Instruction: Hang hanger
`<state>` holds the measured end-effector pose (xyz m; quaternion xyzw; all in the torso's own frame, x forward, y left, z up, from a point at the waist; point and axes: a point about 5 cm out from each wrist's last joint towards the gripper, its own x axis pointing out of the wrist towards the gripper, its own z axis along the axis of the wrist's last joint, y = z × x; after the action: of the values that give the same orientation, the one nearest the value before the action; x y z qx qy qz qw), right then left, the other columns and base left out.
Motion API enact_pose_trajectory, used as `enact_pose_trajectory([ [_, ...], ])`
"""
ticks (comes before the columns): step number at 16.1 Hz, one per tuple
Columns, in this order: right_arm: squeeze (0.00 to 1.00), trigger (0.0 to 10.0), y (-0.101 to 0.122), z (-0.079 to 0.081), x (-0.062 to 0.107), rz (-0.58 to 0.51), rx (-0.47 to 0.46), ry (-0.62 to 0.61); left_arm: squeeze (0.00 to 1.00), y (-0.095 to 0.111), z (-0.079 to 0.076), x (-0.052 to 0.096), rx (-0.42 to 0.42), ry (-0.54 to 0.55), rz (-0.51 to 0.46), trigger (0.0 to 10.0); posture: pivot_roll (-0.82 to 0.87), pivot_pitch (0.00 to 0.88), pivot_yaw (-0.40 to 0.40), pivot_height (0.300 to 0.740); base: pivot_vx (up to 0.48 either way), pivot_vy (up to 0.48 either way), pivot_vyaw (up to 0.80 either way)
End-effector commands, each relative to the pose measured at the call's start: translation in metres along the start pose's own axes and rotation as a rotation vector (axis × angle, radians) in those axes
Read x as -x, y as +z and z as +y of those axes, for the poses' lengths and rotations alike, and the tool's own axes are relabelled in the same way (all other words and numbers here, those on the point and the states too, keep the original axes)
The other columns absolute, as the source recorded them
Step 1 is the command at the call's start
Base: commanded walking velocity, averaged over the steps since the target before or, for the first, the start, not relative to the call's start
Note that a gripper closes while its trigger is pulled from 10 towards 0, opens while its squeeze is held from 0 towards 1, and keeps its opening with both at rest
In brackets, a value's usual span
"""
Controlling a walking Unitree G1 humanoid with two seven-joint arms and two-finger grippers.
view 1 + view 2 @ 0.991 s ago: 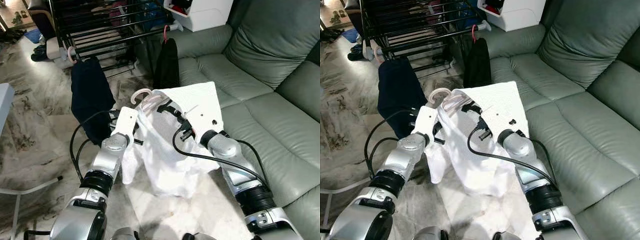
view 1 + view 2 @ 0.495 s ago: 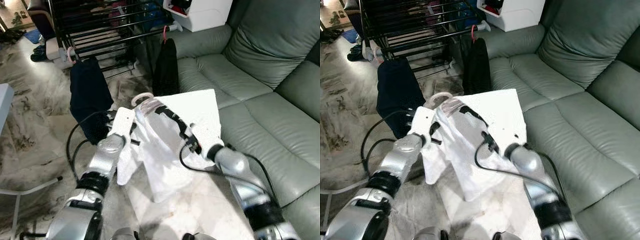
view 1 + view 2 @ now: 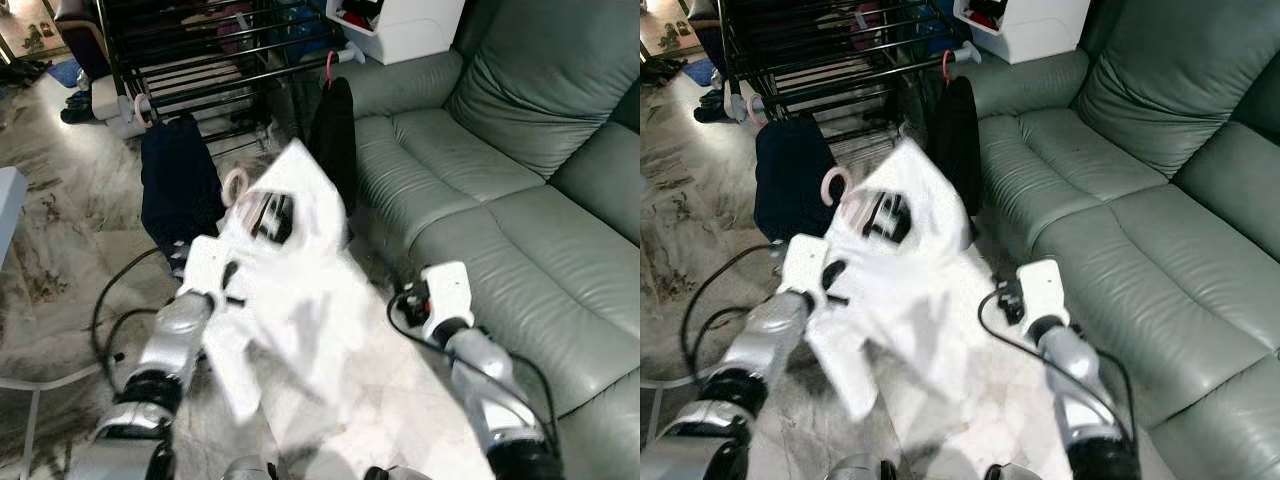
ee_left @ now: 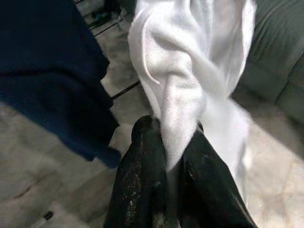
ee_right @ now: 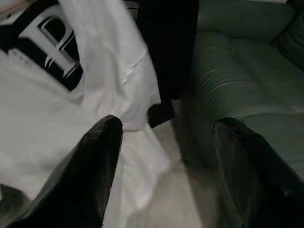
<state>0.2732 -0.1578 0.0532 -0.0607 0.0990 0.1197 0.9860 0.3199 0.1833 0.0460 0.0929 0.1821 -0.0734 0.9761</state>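
Left gripper [image 4: 167, 142] clamping a fold of the white T-shirt [image 3: 290, 290], both black fingers [image 4: 137, 166] pressed against the cloth from either side; arm reaching forward from the lower left over the marbled floor [image 3: 60, 290]. Holding the shirt up in front of the robot, blurred, its black printed patch [image 3: 270, 215] facing the head camera. Pale pink hanger [image 3: 235, 185] sitting inside the shirt's neck, its hook poking out at the top left of the cloth, near the dark navy garment [image 3: 178, 190]. Navy garment hanging from the black drying rack [image 3: 200, 50] at the upper left, just beyond the shirt. Black garment [image 3: 335, 135] on a red hanger hook [image 3: 329, 68] hanging at the rack's right end, beside the arm of the green leather sofa [image 3: 500, 170]. White box [image 3: 400, 25] resting at the top, behind the sofa arm. Right gripper [image 5: 166, 156] standing wide apart and grasping nothing, fingers [image 5: 95, 161] spread with the shirt's edge and the sofa seat seen between them; white wrist block [image 3: 445, 295] hovering right of the shirt, close to the front of the sofa seat, clear of the cloth.
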Motion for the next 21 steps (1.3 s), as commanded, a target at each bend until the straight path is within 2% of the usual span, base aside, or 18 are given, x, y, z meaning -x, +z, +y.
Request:
enact_pose_trajectory([
  [1, 1.0, 10.0, 0.003, 0.002, 0.001, -0.035, -0.01, 0.002, 0.0, 0.007, 0.012, 0.003, -0.032, 0.021, -0.073, 3.8, -0.02, 0.0, 0.05, 0.74, 0.0, 0.0, 0.0],
  [2, 1.0, 10.0, 0.001, 0.002, 0.003, -0.041, -0.008, -0.001, 0.0, 0.002, 0.012, 0.006, -0.046, 0.015, -0.067, 4.2, -0.02, 0.0, 0.051, 0.74, 0.0, 0.0, 0.0],
  [3, 1.0, 10.0, -0.002, -0.001, 0.005, -0.051, -0.009, -0.021, 0.0, -0.007, 0.014, 0.009, -0.046, 0.026, -0.052, 5.0, -0.02, 0.0, 0.055, 0.74, 0.0, 0.0, 0.0],
  [5, 1.0, 10.0, -0.01, -0.01, 0.012, -0.062, -0.041, -0.105, 0.0, -0.023, 0.015, 0.016, 0.008, 0.052, -0.046, 8.9, -0.02, 0.0, 0.053, 0.74, 0.0, 0.0, 0.0],
  [6, 1.0, 10.0, -0.014, -0.014, 0.016, -0.059, -0.038, -0.141, 0.0, -0.032, 0.016, 0.019, 0.064, 0.077, -0.034, 10.0, -0.02, 0.0, 0.046, 0.74, 0.0, 0.0, 0.0],
  [7, 1.0, 10.0, -0.02, -0.02, 0.02, -0.048, -0.07, -0.185, 0.0, -0.042, 0.02, 0.022, 0.105, 0.125, -0.007, 10.0, -0.03, 0.0, 0.034, 0.74, 0.0, 0.0, 0.0],
  [9, 1.0, 10.0, -0.023, -0.027, 0.022, -0.035, -0.094, -0.216, 0.0, -0.049, 0.022, 0.024, 0.171, 0.158, 0.009, 10.0, -0.04, 0.0, 0.027, 0.74, 0.0, 0.0, 0.0],
  [10, 0.0, 10.0, -0.025, -0.03, 0.023, -0.033, -0.091, -0.215, 0.0, -0.05, 0.019, 0.026, 0.168, 0.143, -0.008, 10.0, -0.04, 0.0, 0.025, 0.74, 0.0, 0.0, 0.0],
  [11, 0.0, 10.0, -0.025, -0.029, 0.023, -0.034, -0.081, -0.199, 0.0, -0.051, 0.018, 0.026, 0.149, 0.133, -0.015, 10.0, -0.04, 0.0, 0.026, 0.74, 0.0, 0.0, 0.0],
  [14, 0.0, 10.0, -0.022, -0.022, 0.02, -0.045, -0.078, -0.153, 0.0, -0.048, 0.016, 0.025, 0.186, 0.128, -0.028, 10.0, -0.04, 0.0, 0.018, 0.74, 0.0, 0.0, 0.0],
  [21, 0.0, 10.0, -0.017, -0.022, 0.021, -0.064, -0.064, -0.119, 0.0, -0.044, 0.006, 0.02, 0.182, 0.097, -0.039, 10.0, -0.06, 0.0, 0.024, 0.74, 0.0, 0.327, 0.0],
])
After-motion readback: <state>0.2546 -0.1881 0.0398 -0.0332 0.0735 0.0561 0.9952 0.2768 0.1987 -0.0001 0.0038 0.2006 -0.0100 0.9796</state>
